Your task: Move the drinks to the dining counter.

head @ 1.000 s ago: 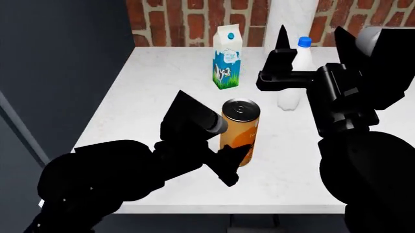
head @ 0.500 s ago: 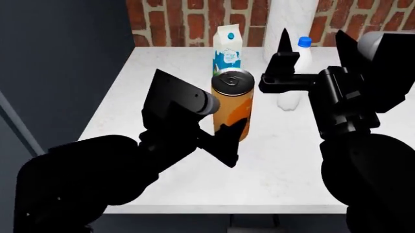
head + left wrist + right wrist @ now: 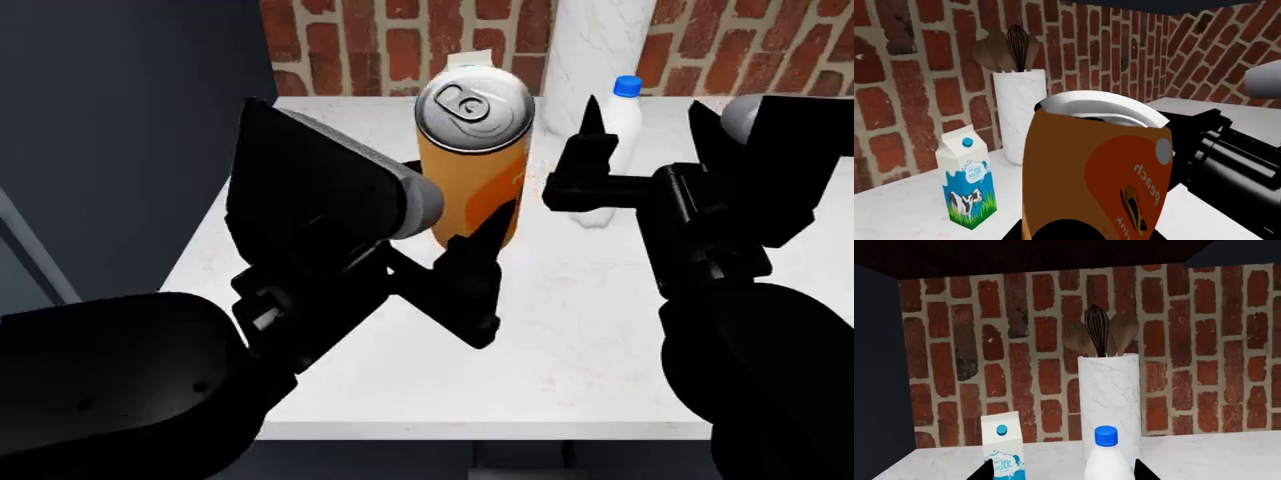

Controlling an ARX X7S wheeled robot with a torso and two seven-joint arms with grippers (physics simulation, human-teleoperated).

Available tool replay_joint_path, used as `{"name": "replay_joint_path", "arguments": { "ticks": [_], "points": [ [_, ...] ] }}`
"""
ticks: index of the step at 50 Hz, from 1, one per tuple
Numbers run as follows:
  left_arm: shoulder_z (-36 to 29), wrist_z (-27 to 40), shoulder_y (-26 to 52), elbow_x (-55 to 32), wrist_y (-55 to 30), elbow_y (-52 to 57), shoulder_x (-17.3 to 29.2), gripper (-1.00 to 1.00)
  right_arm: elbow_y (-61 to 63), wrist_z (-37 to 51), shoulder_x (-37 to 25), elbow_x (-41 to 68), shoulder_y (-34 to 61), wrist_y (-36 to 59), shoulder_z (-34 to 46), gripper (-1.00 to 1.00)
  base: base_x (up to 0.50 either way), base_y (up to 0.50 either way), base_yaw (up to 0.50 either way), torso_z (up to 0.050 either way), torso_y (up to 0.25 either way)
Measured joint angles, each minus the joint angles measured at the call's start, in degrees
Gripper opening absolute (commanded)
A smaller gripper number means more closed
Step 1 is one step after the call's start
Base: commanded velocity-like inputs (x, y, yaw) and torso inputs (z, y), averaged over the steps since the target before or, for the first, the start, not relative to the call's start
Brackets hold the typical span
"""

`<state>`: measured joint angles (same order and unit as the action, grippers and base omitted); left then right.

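— Left gripper (image 3: 461, 265) first: what has it got?

— Its fingers are clamped on the orange can (image 3: 474, 150), held upright above the white counter top (image 3: 347, 330). The silver top with its pull tab faces the head camera. In the left wrist view the can (image 3: 1094, 175) fills the middle, with "peach" printed on its side.

— And the right gripper (image 3: 587, 150)?

— It sits at the white bottle (image 3: 617, 150) with the blue cap. In the right wrist view two dark fingertips stand either side of the bottle (image 3: 1107, 460), apart from it, so the jaws are spread and hold nothing.

— Where is the milk carton?

— Standing on the counter near the brick wall (image 3: 987, 360). The head view shows only a sliver of its top behind the can; the left wrist view shows the whole milk carton (image 3: 967, 182), cow print and blue cap included.

— Any containers with things inside?

— A white marble utensil holder (image 3: 1109, 400) just behind the bottle, holding a whisk (image 3: 1097, 330) and wooden spoons (image 3: 1124, 335).

— Anything unclear?

— The bottle's lower half is cut off in the right wrist view, and the left arm hides much of the counter.
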<state>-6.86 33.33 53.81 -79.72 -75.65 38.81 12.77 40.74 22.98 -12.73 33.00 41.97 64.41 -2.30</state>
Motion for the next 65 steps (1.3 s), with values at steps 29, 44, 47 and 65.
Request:
{"name": "replay_joint_path", "arguments": {
  "ticks": [29, 44, 47, 65],
  "points": [
    [3.44, 5.93, 1.05, -3.69, 2.31, 1.76, 2.96, -1.0, -11.39, -1.78, -2.25, -3.47, -1.54, -6.13, 2.34, 1.0, 0.0, 0.0, 0.0, 0.0, 0.0],
    [2.71, 6.39, 1.02, -4.44, 3.17, 1.92, 3.36, -1.0, -19.02, -3.47, -2.88, -5.05, -2.07, -10.0, 3.22, 1.0, 0.0, 0.0, 0.0, 0.0, 0.0],
    [2.5, 6.34, 0.97, -4.36, 3.34, 1.9, 3.44, -1.0, -20.74, -3.9, -2.94, -5.37, -1.86, -10.75, 3.55, 1.0, 0.0, 0.0, 0.0, 0.0, 0.003],
    [1.12, 5.63, 0.74, -3.37, 4.3, 1.52, 3.9, -1.0, -30.53, -6.2, -3.28, -6.79, 2.45, -12.99, 5.87, 1.0, 0.0, 0.0, 0.0, 0.0, 0.0]
  ]
}}
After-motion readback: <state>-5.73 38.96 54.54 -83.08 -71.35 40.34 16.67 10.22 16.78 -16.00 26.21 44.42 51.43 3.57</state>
